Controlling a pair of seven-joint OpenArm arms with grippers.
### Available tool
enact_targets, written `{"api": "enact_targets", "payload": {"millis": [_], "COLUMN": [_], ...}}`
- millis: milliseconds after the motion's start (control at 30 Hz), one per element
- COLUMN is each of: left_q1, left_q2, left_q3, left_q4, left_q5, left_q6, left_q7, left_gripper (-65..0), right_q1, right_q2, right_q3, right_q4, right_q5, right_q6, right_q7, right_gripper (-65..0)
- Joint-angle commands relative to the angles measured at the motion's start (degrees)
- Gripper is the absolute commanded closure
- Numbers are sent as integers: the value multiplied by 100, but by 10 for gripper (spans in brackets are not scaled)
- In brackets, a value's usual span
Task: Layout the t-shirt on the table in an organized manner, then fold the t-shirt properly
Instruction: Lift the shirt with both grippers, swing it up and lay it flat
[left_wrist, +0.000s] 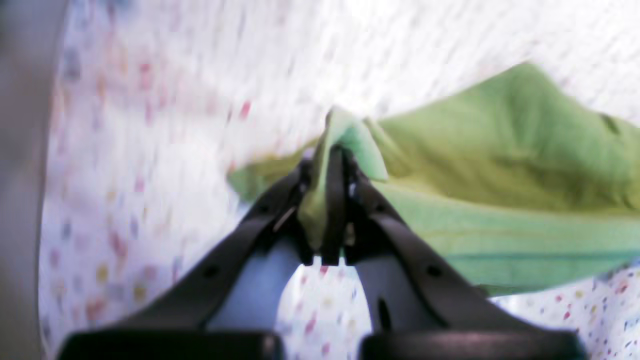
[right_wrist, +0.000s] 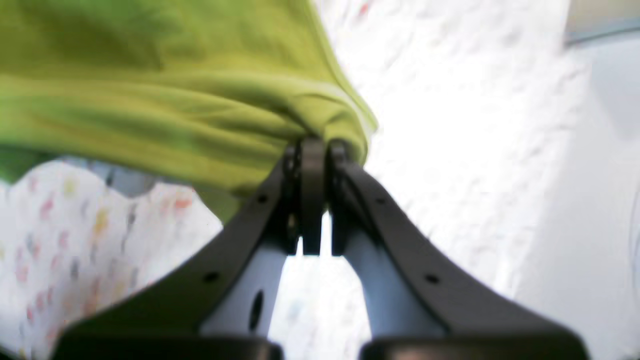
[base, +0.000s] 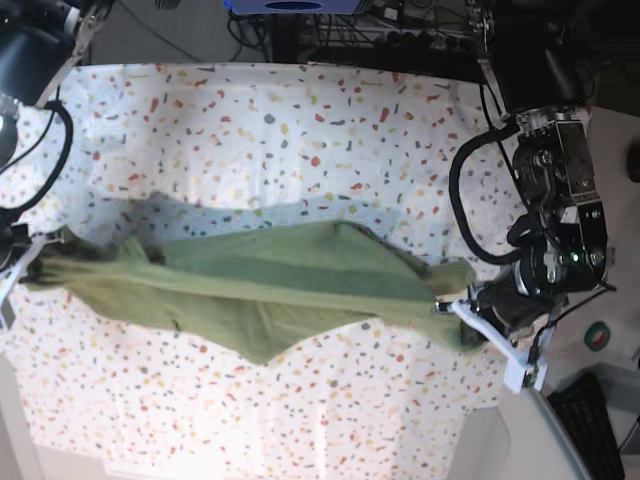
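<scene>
Speckled table (base: 300, 110) bears plain t-shirt (base: 260, 285); no writing shows.

Both wrist views smear for me: the table (left_wrist: 165, 125) flecks blur into streaks. The t-shirt (right_wrist: 150, 90) runs off the right wrist picture's top and left edges. In the base view, I can make out the right gripper (base: 28, 262) pinching bunched cloth.

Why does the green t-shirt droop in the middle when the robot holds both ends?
Probably because it is soft and floppy: the t-shirt sags and wrinkles between the left end effector and right end effector. It seems light too, bunching easily. It likely won't slide free, pinched tightly.
</scene>
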Motion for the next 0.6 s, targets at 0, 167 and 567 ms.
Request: {"api": "enact_targets", "payload": {"millis": [0,167,567], "left_q1": [-235,-1132,-3611], "left_q2": [-36,87,517], "left_q3": [47,91,74], "left_q4": [2,-745,-2433], "left_q5": [-43,-52,-113], "left_q6": [-24,-24,-24], "left_q7": [-78,-95,-1062], "left_gripper": [0,0,0], "right_q1": [271,1185,3110], "right_q2": [173,428,859], "right_q3": [11,11,2], "right_q4": [-82,-724,-970], "right_q5": [0,0,0], "right_q6": [-7,-7,-7], "right_q7": [73,100,601], "right_gripper": [0,0,0]}}
